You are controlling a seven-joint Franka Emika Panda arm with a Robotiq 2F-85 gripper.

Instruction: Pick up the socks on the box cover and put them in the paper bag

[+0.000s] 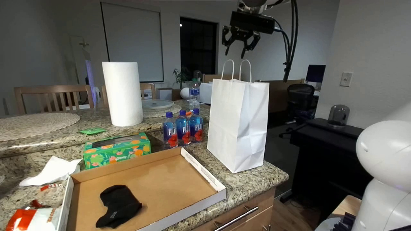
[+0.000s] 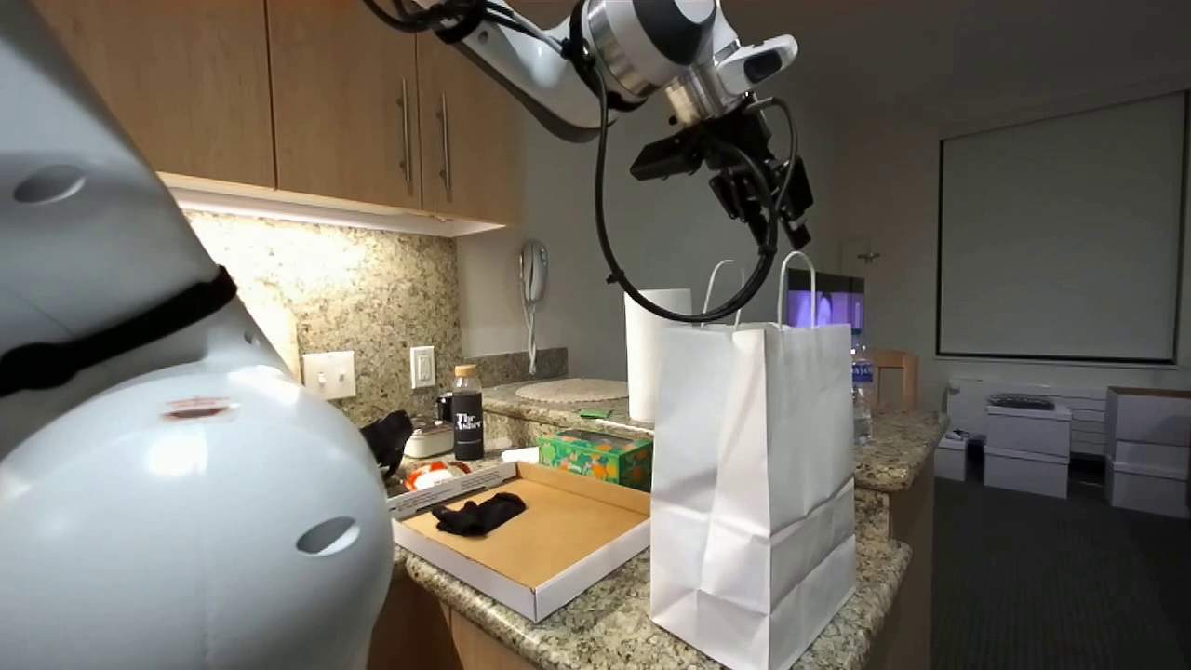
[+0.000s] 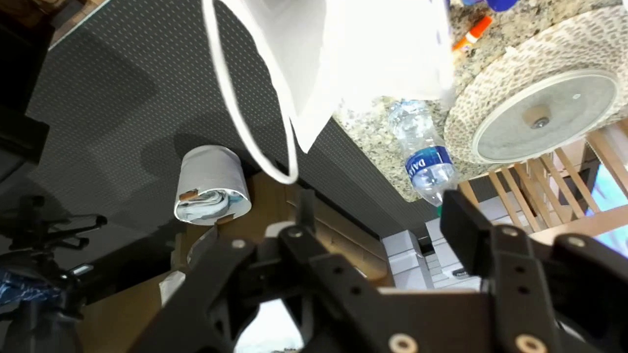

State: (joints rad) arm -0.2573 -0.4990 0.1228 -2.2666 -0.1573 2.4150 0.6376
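Note:
Black socks [image 1: 118, 205] lie in a dark bundle on the shallow brown-and-white box cover [image 1: 170, 179]; whether it is one sock or a pair I cannot tell. They also show in an exterior view [image 2: 479, 515] on the same cover [image 2: 568, 535]. The white paper bag [image 1: 237, 125] stands upright beside the cover with its two handles up; it also shows in an exterior view [image 2: 744, 484]. My gripper [image 1: 235, 53] is open and empty, just above the bag's handles. In the wrist view, the open fingers [image 3: 378, 211] have nothing between them and the bag [image 3: 382, 49] is ahead. The bag's inside is hidden.
Several small water bottles [image 1: 183, 128] stand behind the cover, next to the bag. A tissue box [image 1: 117, 149] and a paper towel roll [image 1: 123, 94] are further back. A clear bottle [image 3: 424, 152] stands near the bag. The bag is close to the counter's edge [image 1: 273, 175].

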